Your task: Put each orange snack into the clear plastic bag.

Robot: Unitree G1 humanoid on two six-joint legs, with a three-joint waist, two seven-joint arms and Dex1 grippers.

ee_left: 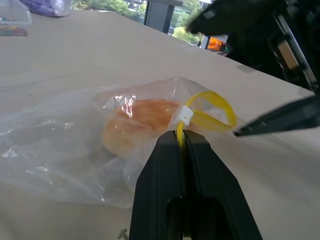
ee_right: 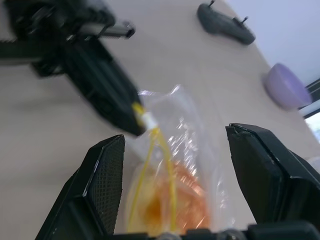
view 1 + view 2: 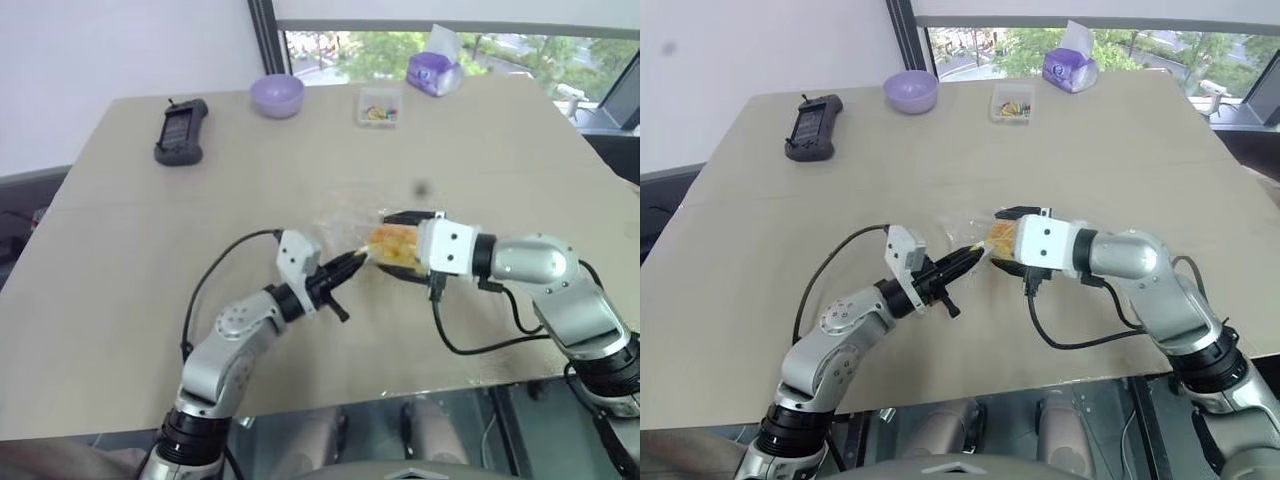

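Snack [image 1: 140,122] is already seen inside the bag [image 1: 65,145], which is held up near the table [image 3: 120,290]. Its yellow strip is pinched by the left gripper [image 1: 182,137]. The right gripper [image 2: 175,150] is held wide around the bag, gripping nothing. Little seems left to be done.

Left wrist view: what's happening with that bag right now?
The left claw is shut on the yellow seal strip of the clear plastic bag, holding it just above the table. The orange snack is already inside the bag. The right claw is open, its fingers standing either side of the bag without gripping it.
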